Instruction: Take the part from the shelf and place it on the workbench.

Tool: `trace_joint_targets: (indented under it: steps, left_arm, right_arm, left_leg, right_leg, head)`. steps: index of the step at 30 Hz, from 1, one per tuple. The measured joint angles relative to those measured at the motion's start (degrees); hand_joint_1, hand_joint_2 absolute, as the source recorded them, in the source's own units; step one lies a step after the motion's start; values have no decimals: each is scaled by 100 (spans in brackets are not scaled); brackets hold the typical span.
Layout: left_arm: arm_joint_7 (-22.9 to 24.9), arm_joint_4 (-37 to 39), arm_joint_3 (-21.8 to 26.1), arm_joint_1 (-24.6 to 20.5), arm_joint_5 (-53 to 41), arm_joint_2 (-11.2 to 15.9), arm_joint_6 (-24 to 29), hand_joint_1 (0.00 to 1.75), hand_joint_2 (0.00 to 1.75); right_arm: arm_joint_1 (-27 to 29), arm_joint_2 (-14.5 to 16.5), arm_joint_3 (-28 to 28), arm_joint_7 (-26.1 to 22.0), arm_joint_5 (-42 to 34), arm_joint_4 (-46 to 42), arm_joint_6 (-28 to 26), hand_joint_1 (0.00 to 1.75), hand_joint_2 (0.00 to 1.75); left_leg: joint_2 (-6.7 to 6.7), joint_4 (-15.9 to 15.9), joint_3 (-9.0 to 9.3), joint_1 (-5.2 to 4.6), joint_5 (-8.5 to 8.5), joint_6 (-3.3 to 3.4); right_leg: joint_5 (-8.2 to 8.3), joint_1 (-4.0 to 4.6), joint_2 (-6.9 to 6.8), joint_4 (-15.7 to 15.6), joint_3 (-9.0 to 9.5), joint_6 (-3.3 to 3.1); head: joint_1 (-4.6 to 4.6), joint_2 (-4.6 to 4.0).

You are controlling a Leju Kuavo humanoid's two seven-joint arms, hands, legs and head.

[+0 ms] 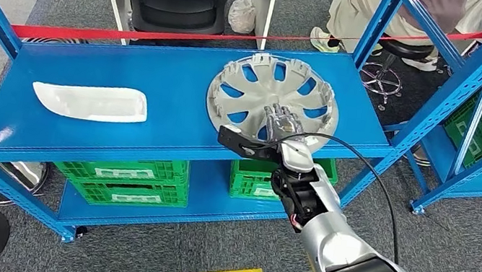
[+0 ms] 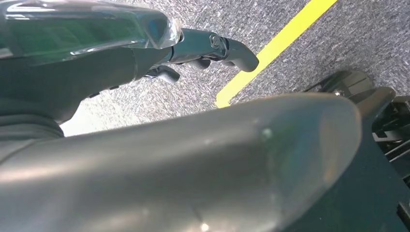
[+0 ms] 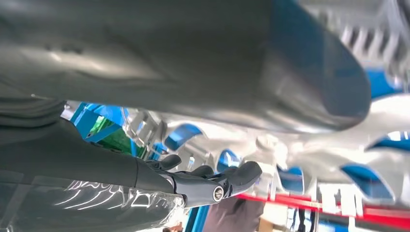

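covering hubcap (image 1: 273,97) hub, right hand (image 1: 282,122); grip unclear.

Right arm reaches forward, right hand (image 1: 281,122) open with fingers extended; left hand (image 2: 193,53) hangs down.

One hubcap (image 1: 273,97), one white panel (image 1: 92,101), several green crates (image 1: 121,179).

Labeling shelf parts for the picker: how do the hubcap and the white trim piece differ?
The hubcap is round, silver-grey, with spoke cutouts; the white trim piece is long, narrow and solid. The hubcap is the larger one and lies at the shelf's right, with the right robot hand over its near part; the trim piece lies at the left, untouched. Both lie flat on the blue top shelf.
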Motion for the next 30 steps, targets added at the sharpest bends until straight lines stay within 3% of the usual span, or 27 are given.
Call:
trace_joint_targets:
  steps: [7, 19, 23, 30]
  left_arm:
    - [57, 0, 0, -33, -44, -8, -1, 0, 0]
    - [63, 0, 0, -65, -89, -22, -1, 0, 0]
    - [65, 0, 0, -77, -104, -27, -7, 0, 0]
    - [70, 0, 0, -95, -147, -30, -25, 0, 0]
  right_arm:
    - [143, 3, 133, 148, 45, 41, 244, 0, 0]
    - [348, 20, 256, 185, 110, 50, 304, 0, 0]
    - [348, 20, 277, 159, 111, 50, 435, 0, 175]
    - [347, 19, 286, 158, 49, 50, 470, 0, 175]
  left_leg:
    - [0, 4, 2, -4, -6, 12]
    - [5, 1, 10, 16, -6, 11]
    - [7, 1, 16, 15, -6, 10]
    - [7, 1, 29, 15, -7, 10]
  right_leg:
    - [5, 1, 0, -9, 4, 31]
    - [4, 27, 2, -7, 6, 31]
    - [4, 26, 2, -7, 12, 31]
    - [3, 26, 2, -7, 24, 31]
  head:
    - [-3, 1]
    - [-4, 1]
    - [-4, 1]
    - [-3, -1]
